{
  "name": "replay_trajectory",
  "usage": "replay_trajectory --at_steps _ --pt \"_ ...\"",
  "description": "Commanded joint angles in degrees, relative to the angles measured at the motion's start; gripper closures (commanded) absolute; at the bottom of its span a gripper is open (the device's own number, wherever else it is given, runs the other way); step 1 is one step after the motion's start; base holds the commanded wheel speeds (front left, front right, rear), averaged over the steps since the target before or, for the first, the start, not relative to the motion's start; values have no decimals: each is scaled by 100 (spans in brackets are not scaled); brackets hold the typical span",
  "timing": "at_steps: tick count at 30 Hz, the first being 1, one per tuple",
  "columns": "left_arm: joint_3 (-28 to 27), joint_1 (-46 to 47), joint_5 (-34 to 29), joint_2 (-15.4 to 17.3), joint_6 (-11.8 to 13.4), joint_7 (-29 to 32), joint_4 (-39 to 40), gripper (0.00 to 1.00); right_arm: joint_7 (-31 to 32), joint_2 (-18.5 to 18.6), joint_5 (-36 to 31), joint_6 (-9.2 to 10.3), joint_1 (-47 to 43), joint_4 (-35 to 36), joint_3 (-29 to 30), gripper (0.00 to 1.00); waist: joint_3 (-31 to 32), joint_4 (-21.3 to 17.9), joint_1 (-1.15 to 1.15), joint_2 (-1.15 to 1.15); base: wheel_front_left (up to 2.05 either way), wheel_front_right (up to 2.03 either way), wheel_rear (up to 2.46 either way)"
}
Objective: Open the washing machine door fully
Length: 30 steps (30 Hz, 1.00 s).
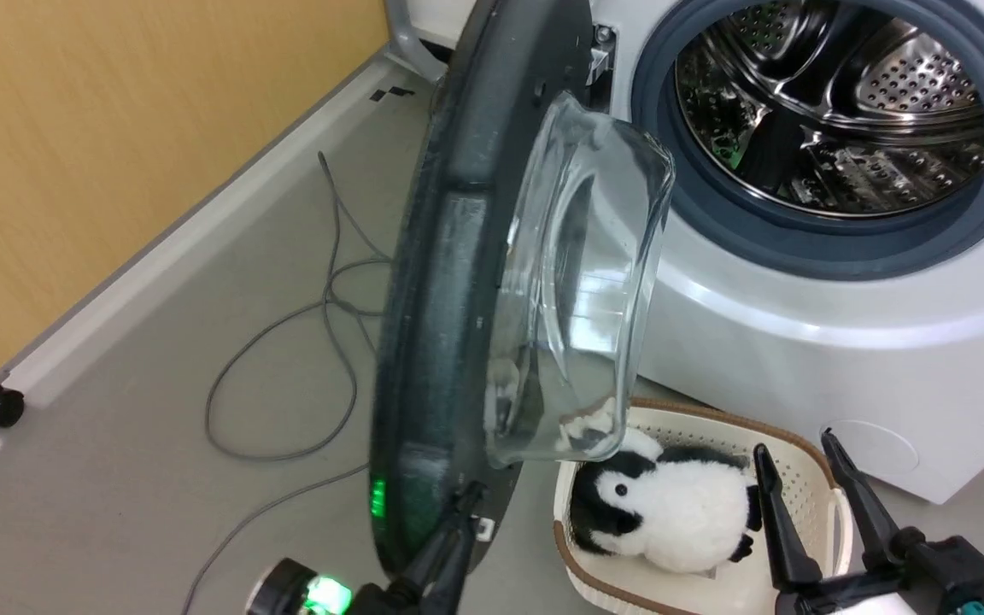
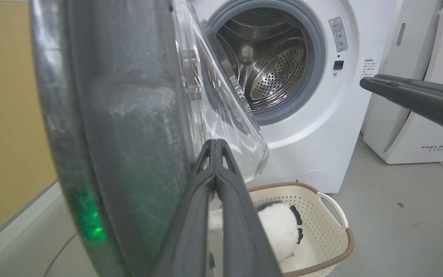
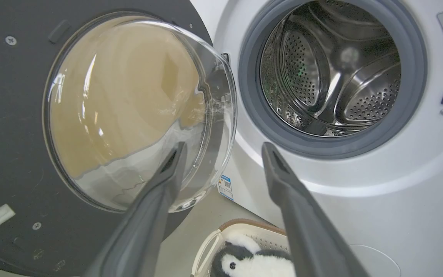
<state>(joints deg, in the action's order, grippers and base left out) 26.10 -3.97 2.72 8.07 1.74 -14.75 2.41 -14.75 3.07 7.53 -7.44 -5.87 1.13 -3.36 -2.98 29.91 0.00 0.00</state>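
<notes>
One washing machine [image 1: 842, 342] is standing on the grey floor, its one steel drum [image 1: 834, 111] lying uncovered inside one grey-blue rubber ring [image 1: 834, 243]. The single washing machine door [image 1: 441, 282] is hanging swung out on the hinge side at the head view's left. It is standing edge-on to that view, with its dark inner face and one clear glass bowl [image 1: 577, 290] facing the opening. One more white appliance [image 2: 417, 130], lettered FEELBIRD, is standing just beside the machine on its far side.

One cream basket [image 1: 799, 474] is sitting on the floor in front of the machine, below the bowl, and is holding one black-and-white plush penguin [image 1: 671, 512].

Two grippers are showing. The left gripper [image 1: 468, 495] is pointing up at the door's lower edge with its two fingers pressed together and nothing between them. Whether they are touching the door cannot be told. The right gripper [image 1: 795, 446] is hovering above the basket with its two fingers spread wide, holding nothing.

One grey cable [image 1: 330, 299] is looping across the floor left of the door. One round filter cover [image 1: 881, 448] is sitting low on the machine's front, and one small blue sticker [image 3: 225, 186] is showing behind the bowl.
</notes>
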Motion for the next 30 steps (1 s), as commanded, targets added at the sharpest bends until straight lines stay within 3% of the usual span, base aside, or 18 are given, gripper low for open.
replay_trajectory --at_steps 1,9,18,30 --pt "-89 -53 16 41 56 -25 41 100 -25 -19 -49 -5 114 -28 -36 0 -33 23 0 0 0 0 0" --pt "-654 -88 154 247 272 -25 101 100 -25 -19 -103 -5 212 -97 -95 0 -117 68 0 0 0 0 0" --pt "-1361 198 523 507 306 -25 -386 100 -25 -19 -153 -5 145 -86 -14 0 -228 88 0 0 0 0 0" --pt "-2313 1178 1074 237 235 -25 -1218 100 -25 -19 -422 -5 228 -20 120 0 -709 -144 0 0 0 0 0"
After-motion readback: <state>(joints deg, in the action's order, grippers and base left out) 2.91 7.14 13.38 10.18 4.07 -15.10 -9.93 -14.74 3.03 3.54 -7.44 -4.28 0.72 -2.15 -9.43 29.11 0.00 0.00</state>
